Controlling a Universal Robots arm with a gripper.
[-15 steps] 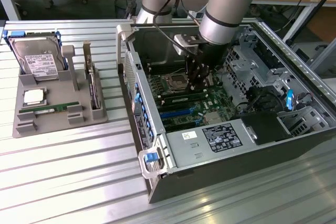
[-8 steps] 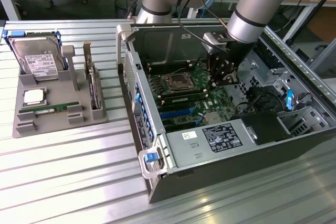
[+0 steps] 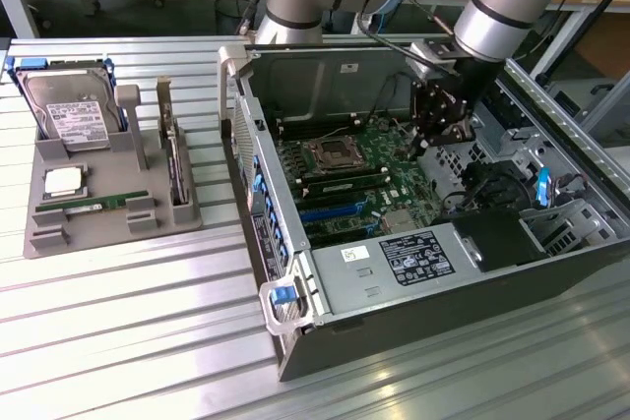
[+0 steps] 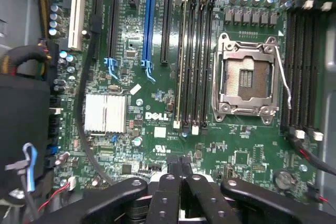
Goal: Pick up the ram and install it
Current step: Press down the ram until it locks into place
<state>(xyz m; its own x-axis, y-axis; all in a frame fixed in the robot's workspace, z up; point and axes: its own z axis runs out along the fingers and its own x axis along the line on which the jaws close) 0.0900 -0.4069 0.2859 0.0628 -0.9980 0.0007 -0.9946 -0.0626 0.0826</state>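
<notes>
While the arm reaches down into the open computer case (image 3: 295,331), the tool (image 3: 440,123) hangs just above the motherboard (image 3: 359,179) with its fingers (image 4: 181,169) pressed together, narrow, and holding nothing. In the wrist view the two fingertips meet over the green board near the lower edge of the memory slots (image 4: 194,61), which run as dark parallel channels beside the bare processor socket (image 4: 247,77). A second bank of slots (image 4: 302,66) lies on the far side of that socket.

The ram (image 3: 84,208) lies flat in a groove of the grey fixture tray (image 3: 59,238) on the counter (image 3: 128,331), well apart from the tool and at the exterior view's left. A hard drive (image 3: 67,110) stands tilted at the tray's back, and an expansion card (image 3: 177,164) stands on edge along the tray's side nearest the case.

Room inside the case is tight: its metal wall (image 3: 258,159) rises between the tray and the board, a drive cage (image 3: 536,223) and black cables (image 3: 472,189) crowd the exterior view's right, and the power supply (image 3: 394,268) closes off the near end. Open space lies above the board and over the ribbed counter between tray and case.
</notes>
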